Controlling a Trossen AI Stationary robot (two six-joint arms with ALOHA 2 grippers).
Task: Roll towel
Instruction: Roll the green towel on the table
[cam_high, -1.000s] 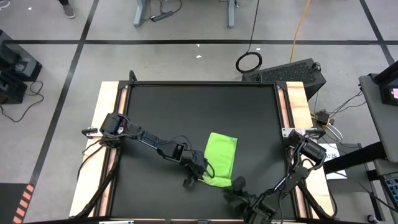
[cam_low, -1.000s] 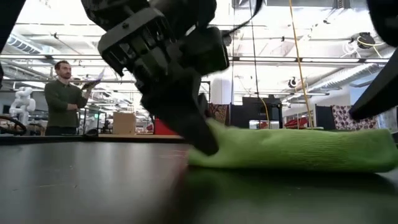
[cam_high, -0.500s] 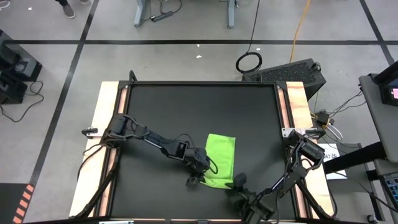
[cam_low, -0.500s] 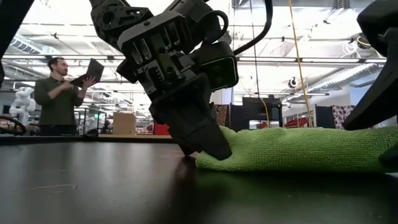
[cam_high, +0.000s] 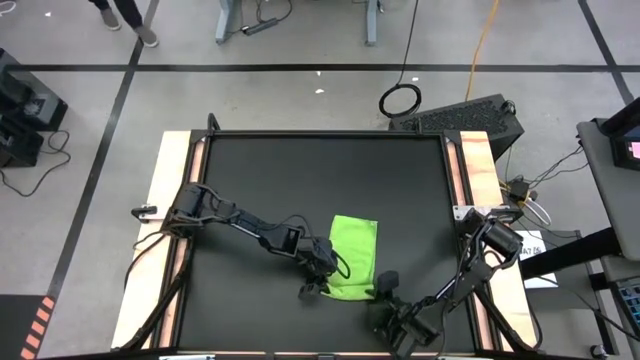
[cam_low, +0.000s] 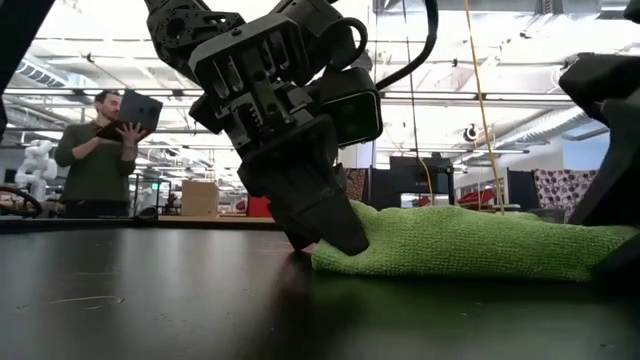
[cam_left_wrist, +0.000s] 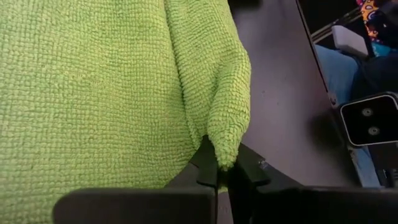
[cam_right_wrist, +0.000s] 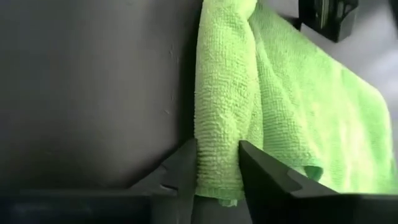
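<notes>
The left gripper (cam_high: 318, 281) is clamped on the near left corner of the towel (cam_high: 354, 256) — one lime-green cloth, lying flat near the desk's (cam_high: 300, 180) front edge, a little right of centre. The right gripper (cam_high: 383, 290) straddles the rolled edge at the towel's near right corner — fingers (cam_right_wrist: 186, 168) open on either side of the fold. One person (cam_low: 100, 150) stands beyond the desk, at far left, holding a laptop (cam_low: 140, 108).
</notes>
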